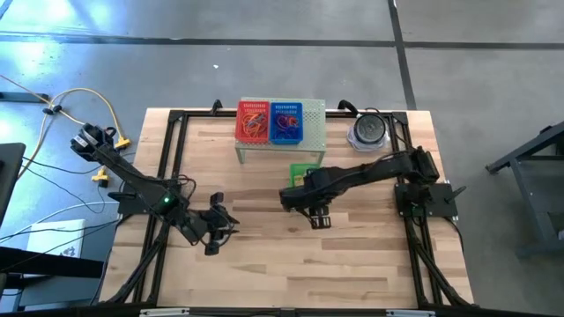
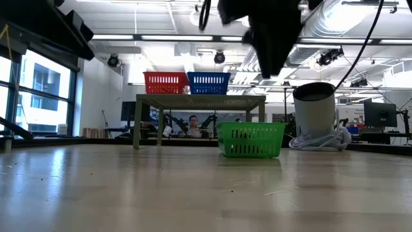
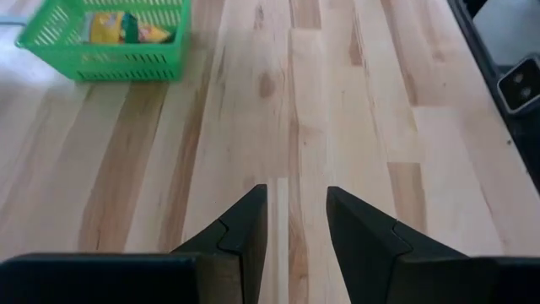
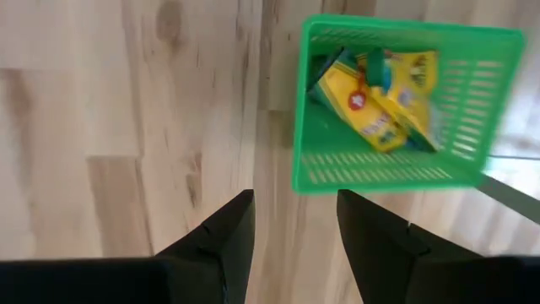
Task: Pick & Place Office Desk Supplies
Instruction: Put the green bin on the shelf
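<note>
Right now the right gripper [image 1: 319,219] sits a bit below frame centre in the high view, arm reaching in from the right edge, hanging over bare tabletop [image 1: 352,264] w/ nothing between its fingers [image 4: 226,241]; they stand parted w/ a clear gap, wood showing through in the right wrist view. Just beside it, toward the upper centre of the high view, is the green basket [image 1: 304,174], partly hidden under the arm. The right wrist view shows yellow boxes [image 4: 375,97] lying tilted inside that basket, some red and green print on them; exact count can't be told. Left gripper [image 1: 214,234] is lower left of centre in the high view, also over bare wood, fingers [image 3: 245,232] apart w/ a narrow gap, holding nothing; the left wrist view shows the green basket well off ahead, yellow stuff inside. At upper centre of the high view a small pale stand [image 1: 280,145] carries a red basket [image 1: 253,121] and a blue basket [image 1: 285,122] side by side, touching; both hold tangled rubber bands [image 1: 284,126], red/orange mostly in the red one, red and blue in the blue one. Right of the stand, upper right, a grey round container [image 1: 368,130] w/ a pale cord coiled at its base in the low view. Low view: green basket sits on the table in front of the stand, right of its middle.
</note>
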`<state>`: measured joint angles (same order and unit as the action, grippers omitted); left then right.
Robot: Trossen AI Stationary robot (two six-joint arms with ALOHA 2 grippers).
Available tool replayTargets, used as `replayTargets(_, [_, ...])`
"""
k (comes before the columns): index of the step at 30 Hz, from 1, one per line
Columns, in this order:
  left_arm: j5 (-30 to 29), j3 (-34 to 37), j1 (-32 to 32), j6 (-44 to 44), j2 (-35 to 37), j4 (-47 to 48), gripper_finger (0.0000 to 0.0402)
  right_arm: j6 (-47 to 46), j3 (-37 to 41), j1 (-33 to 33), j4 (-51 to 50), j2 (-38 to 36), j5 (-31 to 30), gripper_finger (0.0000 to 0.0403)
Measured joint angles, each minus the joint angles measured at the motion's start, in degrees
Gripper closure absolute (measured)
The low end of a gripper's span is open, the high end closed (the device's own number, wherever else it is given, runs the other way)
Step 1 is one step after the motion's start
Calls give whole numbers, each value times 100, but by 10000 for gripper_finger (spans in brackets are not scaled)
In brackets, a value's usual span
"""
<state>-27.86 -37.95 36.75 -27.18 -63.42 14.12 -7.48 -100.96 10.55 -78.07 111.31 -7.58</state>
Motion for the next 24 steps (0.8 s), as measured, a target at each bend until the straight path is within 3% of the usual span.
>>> replayTargets(7, [-2, 0, 59, -30, -90, -67, 283, 105, 1147, -167, 1174, 2, 40, 245])
replayTargets(24, [-7, 0, 57, -28, -77, -67, 283, 326, 2266, -284, 2480, 2, 200, 245])
